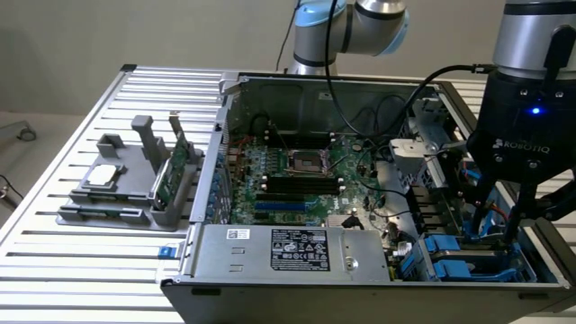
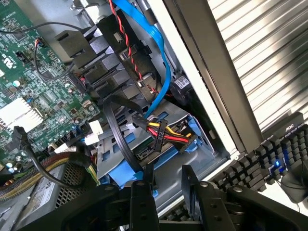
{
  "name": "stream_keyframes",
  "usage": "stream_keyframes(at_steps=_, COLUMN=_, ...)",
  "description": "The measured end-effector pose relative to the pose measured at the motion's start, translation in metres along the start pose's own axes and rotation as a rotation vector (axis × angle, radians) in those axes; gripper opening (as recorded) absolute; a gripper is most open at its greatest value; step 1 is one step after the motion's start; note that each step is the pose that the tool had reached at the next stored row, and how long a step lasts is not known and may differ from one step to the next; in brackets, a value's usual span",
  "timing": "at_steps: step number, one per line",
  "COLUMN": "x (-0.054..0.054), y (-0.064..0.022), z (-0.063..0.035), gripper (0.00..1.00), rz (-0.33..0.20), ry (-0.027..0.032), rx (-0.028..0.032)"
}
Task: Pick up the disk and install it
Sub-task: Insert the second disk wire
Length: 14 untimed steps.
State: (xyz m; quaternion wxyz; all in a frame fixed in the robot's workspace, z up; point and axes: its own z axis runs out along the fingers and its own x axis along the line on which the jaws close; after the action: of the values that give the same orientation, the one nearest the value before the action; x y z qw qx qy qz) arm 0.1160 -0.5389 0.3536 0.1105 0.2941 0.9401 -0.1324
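Observation:
The disk (image 2: 161, 149) lies in the drive bay at the corner of the open computer case (image 1: 270, 283), grey metal with a blue bracket (image 2: 120, 171) around it. A yellow, red and black power cable (image 2: 166, 131) plugs into its end. In the exterior view the bay's blue brackets (image 1: 447, 247) sit at the case's near right corner. My gripper (image 1: 501, 233) reaches down into that bay, its two black fingers (image 2: 144, 192) standing apart just over the disk's bracket. My gripper (image 2: 166, 172) is open and I see nothing clamped between the fingers.
The motherboard (image 1: 288, 175) fills the case floor and the power supply (image 1: 297, 250) sits at its front. Blue data cable (image 2: 159, 57) and black cables crowd the bay. A grey holder (image 1: 126, 196) on the exterior view's left carries a green circuit card (image 1: 171, 172) and a small silver chip (image 1: 102, 175).

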Motion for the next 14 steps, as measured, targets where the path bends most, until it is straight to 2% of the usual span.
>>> stream_keyframes(at_steps=7, x=-0.0002, y=-0.0002, z=-0.0002, gripper=0.37, rz=0.000, ry=0.0007, rx=-0.0007)
stream_keyframes(at_steps=9, x=-0.0004, y=-0.0002, z=-0.0002, gripper=0.37, rz=0.003, ry=0.0066, rx=-0.0076)
stream_keyframes(at_steps=12, x=-0.0006, y=-0.0005, z=-0.0004, gripper=0.37, rz=0.009, ry=0.0194, rx=-0.0232)
stream_keyframes(at_steps=14, x=-0.0012, y=-0.0006, z=-0.0010, gripper=0.37, rz=0.014, ry=0.0244, rx=-0.0280)
